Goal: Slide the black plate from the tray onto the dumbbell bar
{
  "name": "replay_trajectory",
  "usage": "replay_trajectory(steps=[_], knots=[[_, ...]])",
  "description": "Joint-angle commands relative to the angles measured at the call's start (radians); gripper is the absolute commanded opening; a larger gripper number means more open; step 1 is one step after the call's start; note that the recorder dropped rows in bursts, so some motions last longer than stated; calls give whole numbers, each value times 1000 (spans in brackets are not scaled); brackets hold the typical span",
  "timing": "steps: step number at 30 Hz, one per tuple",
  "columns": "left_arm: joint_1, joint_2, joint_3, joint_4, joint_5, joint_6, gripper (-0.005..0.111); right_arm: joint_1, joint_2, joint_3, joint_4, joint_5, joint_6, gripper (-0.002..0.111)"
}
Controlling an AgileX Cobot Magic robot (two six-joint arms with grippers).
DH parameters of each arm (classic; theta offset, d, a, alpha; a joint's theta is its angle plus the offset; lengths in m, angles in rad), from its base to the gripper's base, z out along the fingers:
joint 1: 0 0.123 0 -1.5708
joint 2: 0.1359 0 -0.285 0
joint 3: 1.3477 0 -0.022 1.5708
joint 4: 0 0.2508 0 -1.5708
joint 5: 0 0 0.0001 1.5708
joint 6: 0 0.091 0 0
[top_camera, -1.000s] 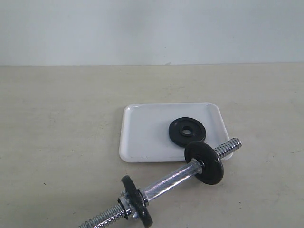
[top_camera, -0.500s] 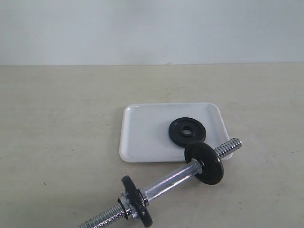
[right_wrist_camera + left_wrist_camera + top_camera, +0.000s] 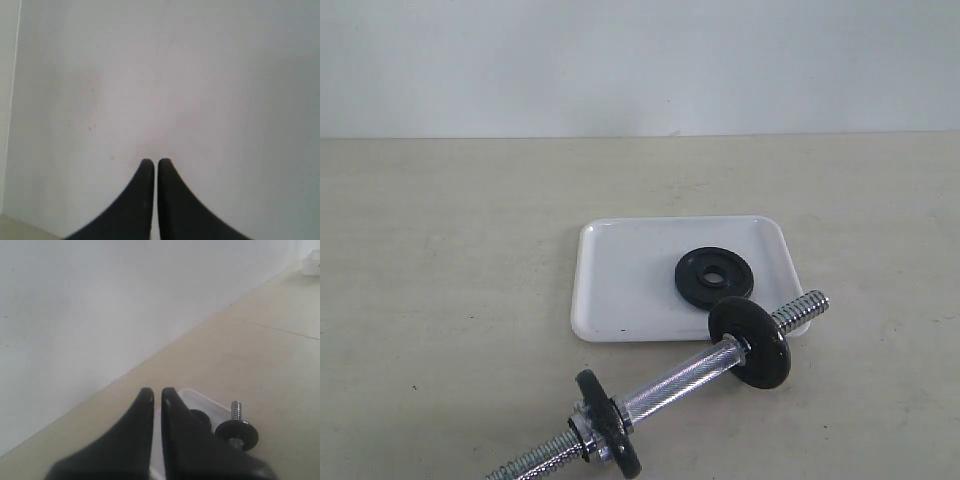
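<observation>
Black plate: the small round black weight disc with a raised hub lies flat, hole upward, right of centre in the exterior frame. Nothing touches it.
Tray: the white shallow rectangular plastic tray holds the plate in its right half, about midway between the upper and lower edges.
Dumbbell bar: the short chrome steel bar lies on the table, its long axis running from the lower left of the frame up to the right.
Free end: the coarse threaded tip crosses the tray's lower right corner, just beside the plate and to its lower right.
Mounted discs: one black disc stands on edge behind that tip; another sits near the bottom edge of the frame.
Key relation: the plate's hole faces up while the bar's axis is close to level, so by my judgement the plate must be lifted, tipped on edge and brought onto the upper right tip.
Left gripper: its black fingers are pressed together on nothing. The plate, tray rim and bar tip show beyond them.
Right gripper: its black fingers are likewise closed and empty, facing only a pale wall.
Nearer arm: neither arm appears in the exterior view, so I cannot tell. The plate lies on the right arm's side, yet only the left wrist camera sees it.
Table: a beige top.
</observation>
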Motion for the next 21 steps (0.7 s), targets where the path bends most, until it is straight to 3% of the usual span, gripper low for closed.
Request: replay_trajectory(steps=[1,4,7,12,17,20,21], knots=[[1,153,-34,25,6,62,4,-1,56,-8,-111,-93,103,1],[-1,244,-34,12,-3,122,4,-1,81,-10,-136,-97,103,1],[-50,328,-34,-37,8,217,4,-1,89,-14,-173,-99,93,1],[-174,387,-34,-246,5,608,4,-1,89,-14,-196,-101,93,1],[-257,400,-32,-655,-180,979,4,-1,89,-14,-196,-148,95,1],[-290,405,-32,-782,-324,1245,4,-1,89,-14,-208,-176,93,1],[-302,409,-34,-786,-400,1245,4,-1,89,-14,-223,-184,93,1]])
